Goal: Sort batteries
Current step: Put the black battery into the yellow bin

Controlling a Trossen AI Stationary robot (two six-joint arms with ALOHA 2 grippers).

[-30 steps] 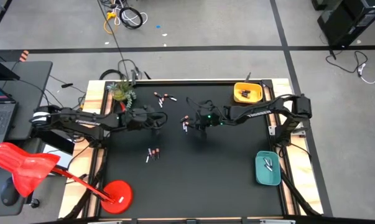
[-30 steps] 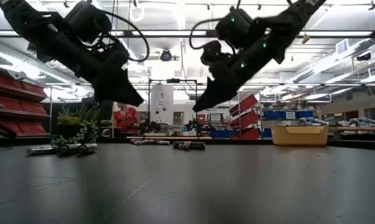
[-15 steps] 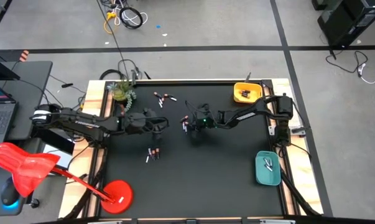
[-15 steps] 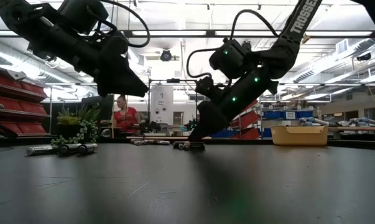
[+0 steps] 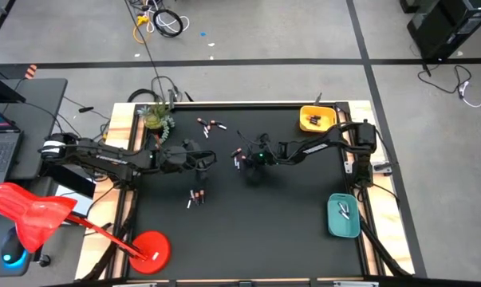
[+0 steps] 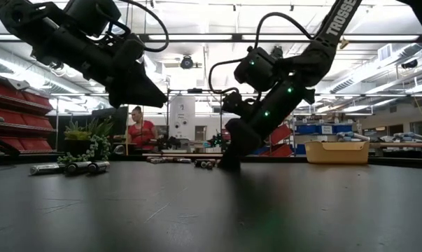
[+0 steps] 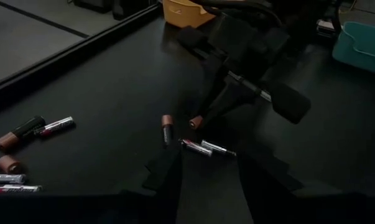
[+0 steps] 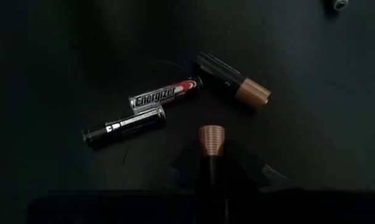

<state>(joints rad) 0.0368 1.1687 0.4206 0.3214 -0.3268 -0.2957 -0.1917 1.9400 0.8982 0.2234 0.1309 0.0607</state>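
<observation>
Small batteries lie in loose groups on the black table: one group at the far left (image 5: 209,123), one nearer (image 5: 196,196), one in the middle (image 5: 238,158). My right gripper (image 5: 243,160) is down at the middle group, shut on a dark battery with a copper end (image 8: 211,138). Beside it lie a red-and-silver battery (image 8: 166,93), a black-and-silver one (image 8: 125,126) and another dark copper-ended one (image 8: 234,79). My left gripper (image 5: 209,159) hangs open above the table, just left of that group, with nothing between its fingers. My right gripper pinches the battery's dark body (image 8: 211,163) between its two fingers, which lie along it. The copper end (image 7: 195,121) sticks out past the fingertips. The fingers slant down from the table's right side. The battery is low at the table; whether it is lifted clear, I cannot tell.
A yellow tray (image 5: 317,118) with batteries stands at the far right corner, a teal tray (image 5: 343,216) with a few at the near right. A small plant (image 5: 156,117) stands at the far left corner. A person (image 6: 137,130) shows in the room beyond.
My right gripper has sunk from well above the table down onto the middle group of batteries, tipping more steeply downward as it went. The batteries on the table lie where they were.
</observation>
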